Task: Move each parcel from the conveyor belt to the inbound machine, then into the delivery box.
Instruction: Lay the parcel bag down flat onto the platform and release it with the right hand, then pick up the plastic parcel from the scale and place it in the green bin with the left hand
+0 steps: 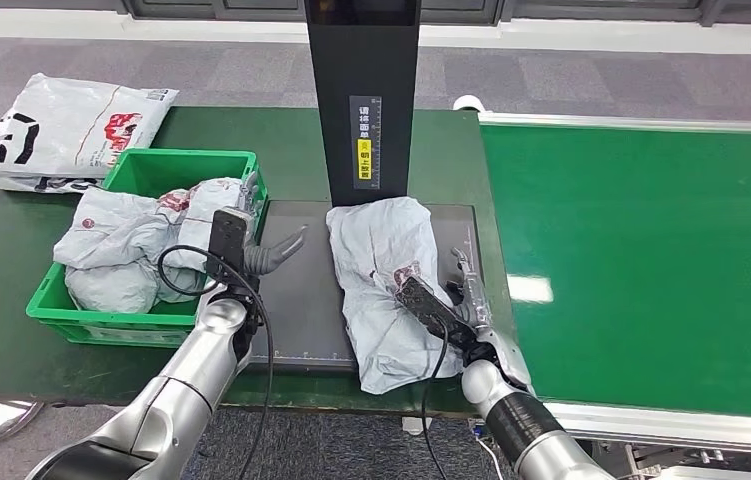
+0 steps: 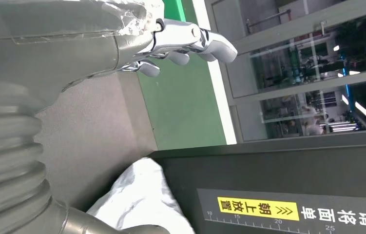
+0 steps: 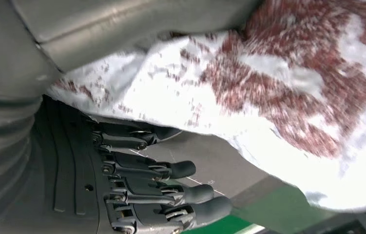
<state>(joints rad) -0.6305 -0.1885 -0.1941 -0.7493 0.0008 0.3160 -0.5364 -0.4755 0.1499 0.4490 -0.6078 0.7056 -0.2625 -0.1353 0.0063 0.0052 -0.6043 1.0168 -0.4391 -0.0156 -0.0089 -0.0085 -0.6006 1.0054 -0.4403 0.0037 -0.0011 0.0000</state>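
Parcel (image 1: 383, 285) slumped across inbound machine plate (image 1: 296, 300), near edge past plate but still on worktop (image 1: 1, 300), right robot hand (image 1: 466, 295) spread beside it, left robot hand (image 1: 269, 255) spread, empty — could slide off if nudged.

My head camera looks down on the dark green desk (image 1: 11, 250); both wrist cameras sit close, sharing the crumpled white plastic parcel (image 1: 383, 280).

Yellow label (image 2: 258, 208) "朝上放置" and "请将面单" on black column (image 1: 362, 90)
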